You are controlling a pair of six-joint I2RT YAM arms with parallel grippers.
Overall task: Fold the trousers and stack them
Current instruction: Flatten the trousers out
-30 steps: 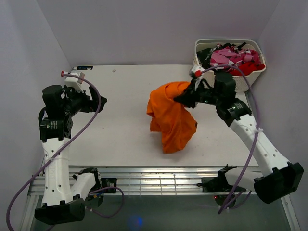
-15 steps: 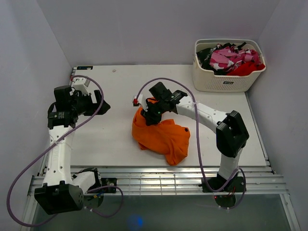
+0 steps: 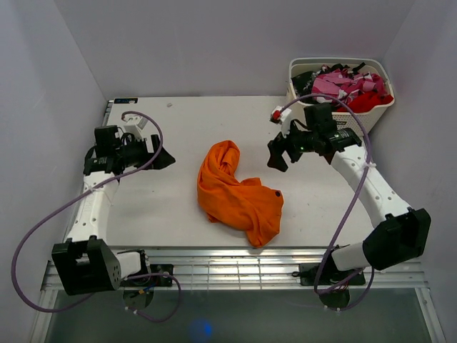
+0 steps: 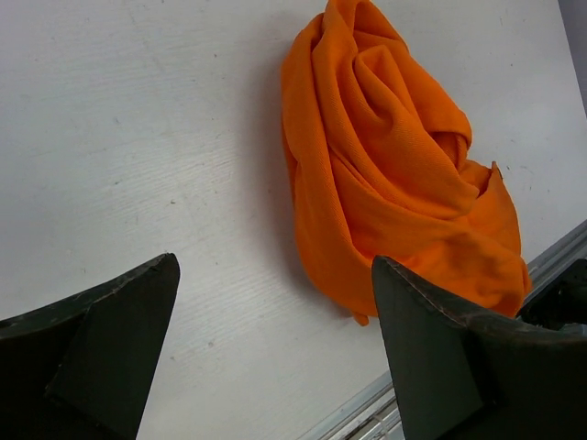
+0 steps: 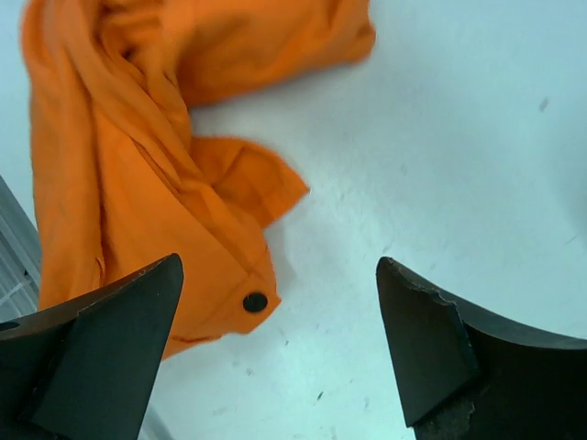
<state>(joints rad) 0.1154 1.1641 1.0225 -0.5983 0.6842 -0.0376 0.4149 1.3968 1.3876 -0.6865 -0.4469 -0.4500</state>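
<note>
The trousers lie in a crumpled orange heap on the table, near its middle and slightly toward 6 o'clock. One narrow bunched end reaches toward 12 o'clock, and the wider part spreads toward 5 o'clock. A small dark button shows on an edge of the cloth in the right wrist view.

The left claw hangs at 9 o'clock from the heap, well apart from it, its jaws released and holding nothing. In its own view the trousers lie beyond the spread fingers.

The right claw hovers at 2 o'clock from the heap, near it but not touching, also spread wide and empty.

A white basket of red, pink and black clothes stands at the table's 1 o'clock corner.
</note>
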